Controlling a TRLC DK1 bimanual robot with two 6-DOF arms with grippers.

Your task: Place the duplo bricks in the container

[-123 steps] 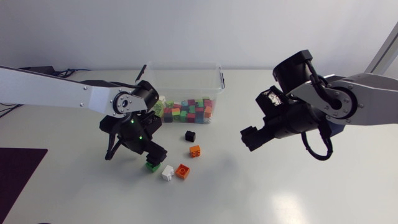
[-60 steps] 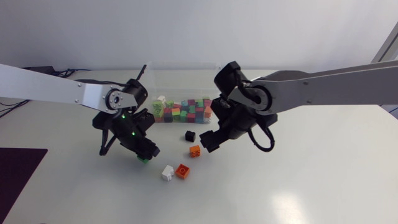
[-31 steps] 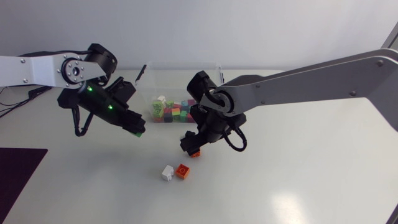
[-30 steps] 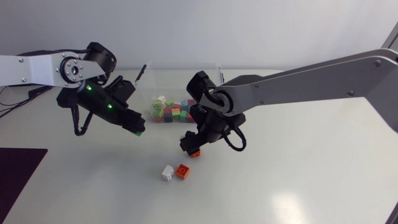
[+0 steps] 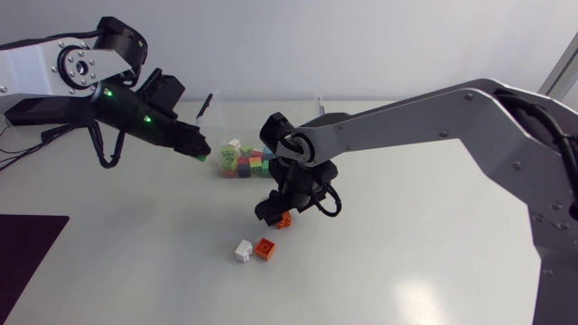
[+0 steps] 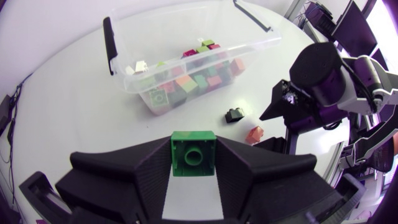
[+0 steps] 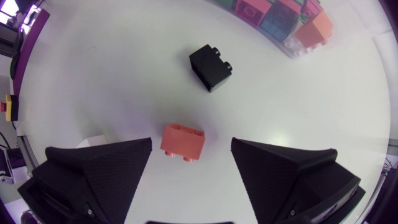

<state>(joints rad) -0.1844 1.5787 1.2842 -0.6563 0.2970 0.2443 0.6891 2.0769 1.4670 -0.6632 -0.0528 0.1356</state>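
Since half a second ago the left arm has swung up and back toward the bin while the right arm has settled lower over the loose pieces. From the head view, the left gripper (image 5: 197,152) hangs just beside the near-left corner of the clear plastic container (image 5: 318,101), with a speck of green at its tip. The right gripper (image 5: 271,212) hovers over the small orange duplo brick (image 5: 284,219). A white duplo brick (image 5: 243,250) and an orange-red duplo brick (image 5: 265,248) lie together, nearer the table's front. Over to the left wrist view: the left gripper (image 6: 193,155) is clamped on a green square duplo brick (image 6: 193,154), one finger flat on each side and the hollow underside facing the camera. The container (image 6: 124,81) waits ahead, with many coloured bricks already in it. Now the right wrist view: the right gripper (image 7: 191,148) stands wide open. The orange brick (image 7: 182,140) lies between its fingers, touched by neither, and a black duplo brick (image 7: 211,66) lies further ahead toward the container wall. These bricks look like hard, light moulded plastic, stiff and smooth-sided, so they should take a firm pinch. The orange one lies skewed to the fingers, so I'd want them squared to two opposite flat faces. A pinch on its corners would likely let it twist out.
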